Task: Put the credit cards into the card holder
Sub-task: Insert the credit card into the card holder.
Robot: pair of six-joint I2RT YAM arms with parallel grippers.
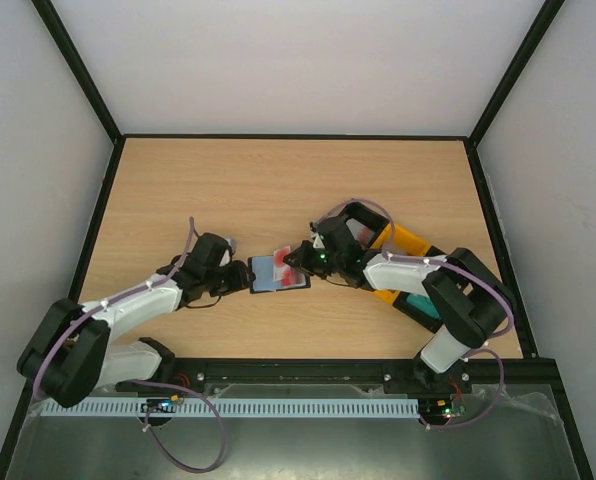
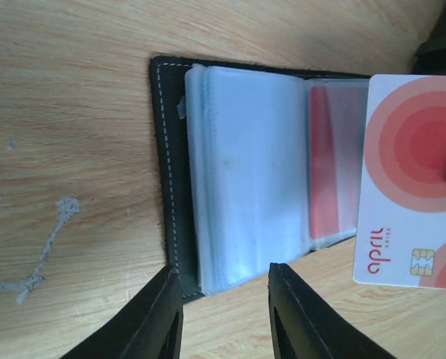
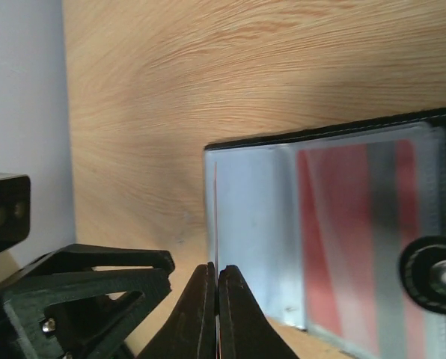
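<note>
The card holder [image 1: 275,273] lies open on the table, black outside with pale blue clear sleeves [image 2: 245,172]. One red card [image 2: 324,164] sits inside a sleeve. My right gripper [image 1: 304,262] is shut on a red-and-white credit card [image 2: 410,179] and holds it over the holder's right half. That card shows edge-on [image 3: 216,217] between my right gripper [image 3: 217,273] fingers, above the holder [image 3: 335,232]. My left gripper [image 2: 223,295] is open at the holder's near left corner. Its fingertips [image 2: 167,299] stand apart with the holder's edge showing between them.
Joined yellow [image 1: 406,243] and black bins stand right of the holder, under the right arm. Something teal [image 1: 425,305] shows beside that arm. Black frame rails edge the wooden table [image 1: 278,180]. The left gripper [image 3: 81,292] shows at the lower left of the right wrist view.
</note>
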